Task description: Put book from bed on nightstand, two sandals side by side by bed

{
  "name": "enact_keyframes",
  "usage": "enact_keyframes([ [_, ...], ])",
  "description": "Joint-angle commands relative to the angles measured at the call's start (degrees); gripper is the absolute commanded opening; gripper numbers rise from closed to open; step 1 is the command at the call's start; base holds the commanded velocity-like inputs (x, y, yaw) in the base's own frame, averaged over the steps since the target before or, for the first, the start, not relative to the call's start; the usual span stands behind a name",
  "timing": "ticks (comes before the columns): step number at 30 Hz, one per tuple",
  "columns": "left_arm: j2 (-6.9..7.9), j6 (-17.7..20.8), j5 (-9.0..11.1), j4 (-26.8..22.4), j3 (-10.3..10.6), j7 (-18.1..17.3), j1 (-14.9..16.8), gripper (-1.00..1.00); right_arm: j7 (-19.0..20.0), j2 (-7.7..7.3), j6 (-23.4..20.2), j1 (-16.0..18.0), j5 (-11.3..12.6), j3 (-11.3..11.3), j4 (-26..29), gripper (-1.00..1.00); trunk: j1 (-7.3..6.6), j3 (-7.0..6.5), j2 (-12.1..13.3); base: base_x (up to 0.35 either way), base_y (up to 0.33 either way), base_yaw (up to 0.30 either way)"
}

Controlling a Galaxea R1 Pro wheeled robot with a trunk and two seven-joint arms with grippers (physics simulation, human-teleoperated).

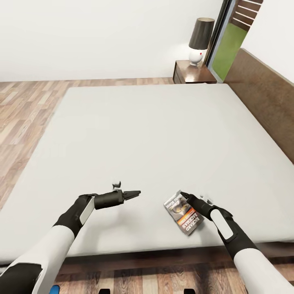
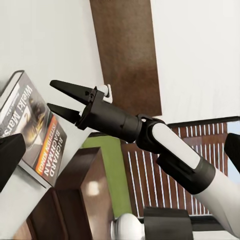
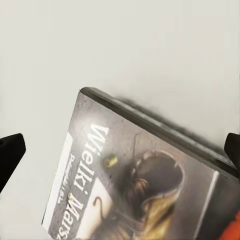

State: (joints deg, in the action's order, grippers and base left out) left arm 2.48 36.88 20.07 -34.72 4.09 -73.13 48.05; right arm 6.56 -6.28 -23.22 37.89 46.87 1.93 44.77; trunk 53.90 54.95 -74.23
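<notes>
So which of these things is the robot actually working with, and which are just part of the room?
Part of the job:
- book, lying near the mattress's front edge
- bed
- nightstand, past the bed's far corner
- right gripper, open, right at the book
- a blue sandal, barely visible on the floor

Just there:
- lamp on the nightstand
- window
- left gripper, idle above the mattress

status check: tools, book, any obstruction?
Right tool open, at book's edge, no grip confirmed. Left tool over mattress, nothing held. Book lies near bed's front edge. Nightstand at far corner carries lamp.
</notes>
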Motion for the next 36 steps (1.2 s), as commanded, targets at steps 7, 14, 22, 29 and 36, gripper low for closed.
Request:
enact_keyframes([
  [7,0.07,0.6,0.5,0.0,0.3,0.0,0.0,1.0,0.0,-0.05,-0.2,0.0,0.2,0.1,0.0,1.0,0.0,0.03,0.0,-0.001,0.053,0.0],
  [14,0.07,0.6,0.5,0.0,0.3,0.0,0.0,1.0,0.0,-0.05,-0.2,0.0,0.2,0.1,0.0,1.0,0.0,0.03,0.0,0.0,0.002,0.0],
  [22,0.07,0.6,0.5,0.0,0.3,0.0,0.0,1.0,0.0,-0.05,-0.2,0.0,0.2,0.1,0.0,1.0,0.0,0.03,0.0,-0.011,0.0,0.0],
  [29,0.07,0.6,0.5,0.0,0.3,0.0,0.0,1.0,0.0,-0.04,-0.1,0.0,0.2,0.1,0.0,1.0,0.0,0.03,0.0,-0.197,0.0,0.0],
  [36,0.07,0.6,0.5,0.0,0.3,0.0,0.0,1.0,0.0,-0.03,-0.2,0.0,0.2,0.1,0.0,1.0,0.0,0.03,0.0,-0.023,0.0,0.0],
])
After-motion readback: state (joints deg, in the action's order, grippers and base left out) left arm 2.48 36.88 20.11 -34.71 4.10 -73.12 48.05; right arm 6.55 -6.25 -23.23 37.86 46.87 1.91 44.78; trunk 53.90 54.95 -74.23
